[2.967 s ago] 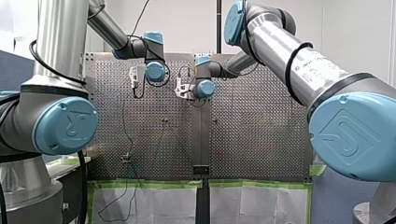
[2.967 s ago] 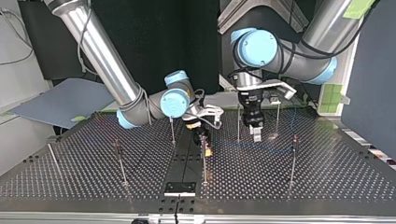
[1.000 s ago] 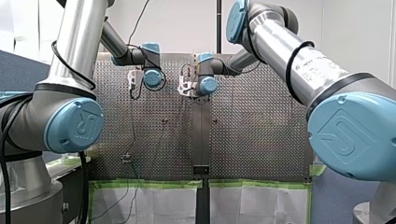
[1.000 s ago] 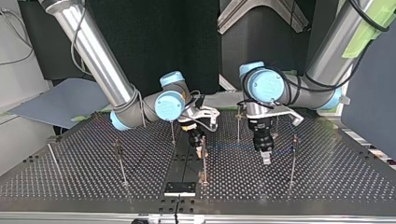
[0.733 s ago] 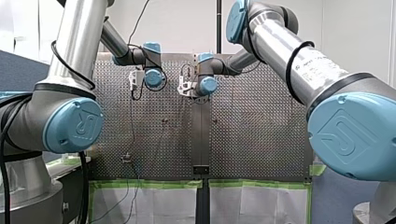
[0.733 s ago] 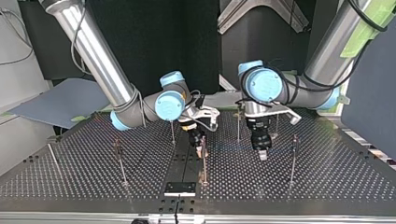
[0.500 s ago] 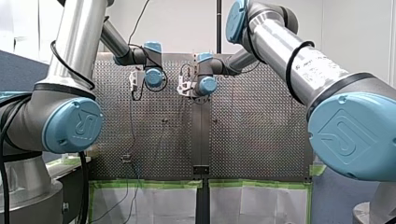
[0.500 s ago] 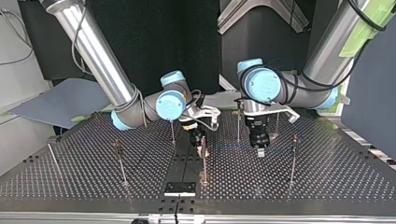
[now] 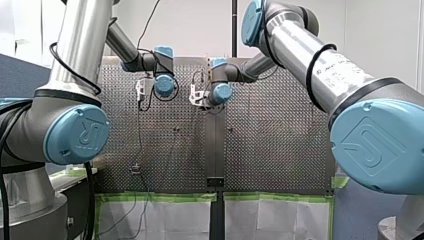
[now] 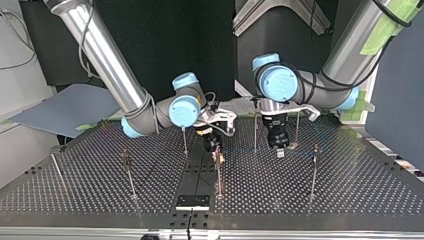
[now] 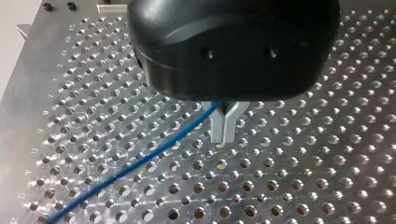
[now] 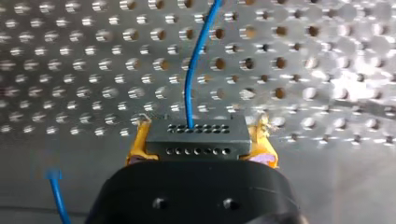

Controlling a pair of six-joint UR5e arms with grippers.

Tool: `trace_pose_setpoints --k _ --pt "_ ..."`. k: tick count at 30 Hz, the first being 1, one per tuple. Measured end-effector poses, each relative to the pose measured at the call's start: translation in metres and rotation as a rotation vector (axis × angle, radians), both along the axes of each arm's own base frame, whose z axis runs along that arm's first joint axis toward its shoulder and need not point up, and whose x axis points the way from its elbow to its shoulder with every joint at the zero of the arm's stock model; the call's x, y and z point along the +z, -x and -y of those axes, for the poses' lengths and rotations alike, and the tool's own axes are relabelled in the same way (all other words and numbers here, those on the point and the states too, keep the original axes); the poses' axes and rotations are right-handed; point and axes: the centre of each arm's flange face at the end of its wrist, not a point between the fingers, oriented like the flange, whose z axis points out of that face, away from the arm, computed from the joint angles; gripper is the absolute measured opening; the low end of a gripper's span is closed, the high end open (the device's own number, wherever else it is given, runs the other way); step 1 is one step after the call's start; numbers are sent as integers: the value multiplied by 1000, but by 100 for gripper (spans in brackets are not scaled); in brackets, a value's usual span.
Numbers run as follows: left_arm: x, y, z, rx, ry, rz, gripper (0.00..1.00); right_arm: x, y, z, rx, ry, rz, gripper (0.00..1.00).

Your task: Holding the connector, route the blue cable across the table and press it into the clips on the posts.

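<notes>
Metal fingers [image 11: 217, 128] of my left gripper [image 11: 225, 138] are clenched tip to tip around the blue cable [image 11: 114, 176], which slants away beneath them over the perforated table [image 11: 303, 186]. To its right in the front view, my right gripper [image 12: 201, 145] grasps the dark connector [image 12: 194, 131] between yellow pads [image 12: 140, 142]; the blue cable leaves the connector's face and runs ahead over the table. Thin posts [image 10: 218, 177] stand around both in the top view.

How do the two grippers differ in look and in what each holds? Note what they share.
My left gripper has grey metal fingers; my right gripper has yellow pads. My left gripper pinches the blue cable; my right gripper clamps the dark connector. Both are shut over the perforated table.
</notes>
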Motion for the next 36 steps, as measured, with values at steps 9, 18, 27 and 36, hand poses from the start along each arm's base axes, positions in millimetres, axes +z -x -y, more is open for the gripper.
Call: trace_pose_setpoints --k 9,18,27,36 --pt "-8 18 -2 -30 32 38 0 -25 5 -9 15 -30 -51 0" --pt "-36 28 -9 -48 66 44 0 -31 8 -28 73 -39 -82 0" --pt "-85 39 -15 -60 82 9 0 -17 20 -45 93 -33 -96 0" --pt "-141 54 -19 -64 94 -51 0 -41 33 -56 97 -66 -133 0"
